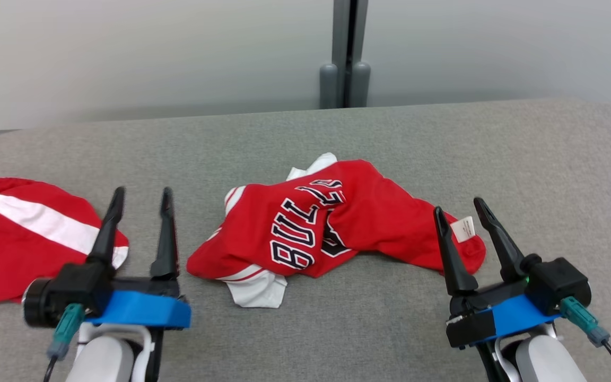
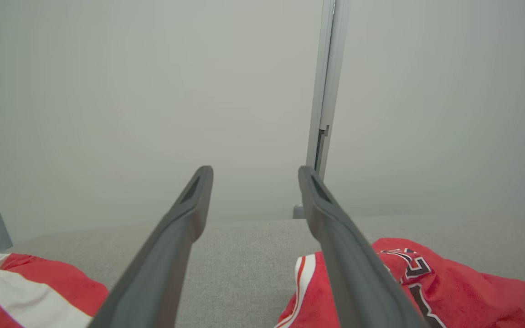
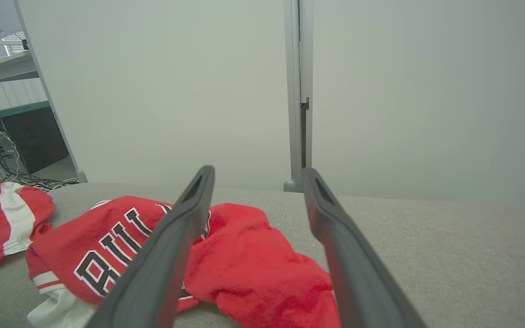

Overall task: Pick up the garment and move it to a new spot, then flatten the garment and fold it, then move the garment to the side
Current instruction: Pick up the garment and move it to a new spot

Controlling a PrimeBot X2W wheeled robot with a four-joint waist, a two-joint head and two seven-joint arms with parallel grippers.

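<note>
The crumpled red jersey with dark "BULLS" lettering and white trim (image 1: 337, 223) lies in a loose heap on the grey fabric-covered table (image 1: 443, 138), ahead of both grippers and between them. It is bunched and twisted, one white-edged corner tucked under at the near side, so flattening and folding are, by my reading, not yet done.

The right gripper (image 1: 458, 208) sits at the heap's right end, its two dark fingers spread wide with nothing between them. The garment's small white label (image 1: 463, 228) shows just past its tips. In the right wrist view, this gripper (image 3: 255, 171) looks over the red cloth (image 3: 244, 264), which lies low and to its left. That puts it well to take the near hem.

The left gripper (image 1: 142, 197) is also spread wide and empty. The jersey lies just to its right, apart from it. In its own wrist view (image 2: 253, 171) bare table shows between the fingers, and the lettered cloth (image 2: 449, 282) lies to the right.

A second red garment with a broad white stripe (image 1: 24, 233) lies just left of the left gripper, well apart from the jersey. It seems to have been set aside there.
</note>
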